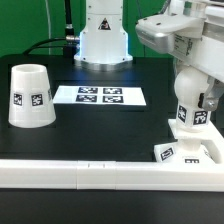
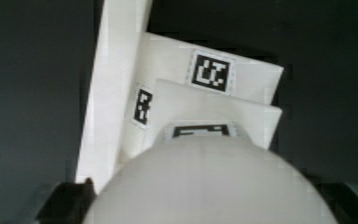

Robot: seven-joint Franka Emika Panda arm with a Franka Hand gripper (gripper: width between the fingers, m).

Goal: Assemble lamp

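My gripper (image 1: 193, 98) is shut on the white bulb (image 1: 187, 114) and holds it upright at the exterior view's right. The bulb's stem stands on or just above the flat square base (image 1: 196, 152), which lies against the long white rail; I cannot tell whether it is seated. In the wrist view the bulb's round head (image 2: 202, 180) fills the space between my dark fingers (image 2: 60, 203), with the tagged base (image 2: 211, 95) beneath it. The tapered shade (image 1: 30, 97) stands mouth down on the table at the exterior view's left, apart from the arm.
The marker board (image 1: 100, 96) lies flat at the table's middle back. The long white rail (image 1: 90, 175) runs along the front edge and shows in the wrist view (image 2: 114, 90) beside the base. The robot's pedestal (image 1: 103, 40) stands at the back.
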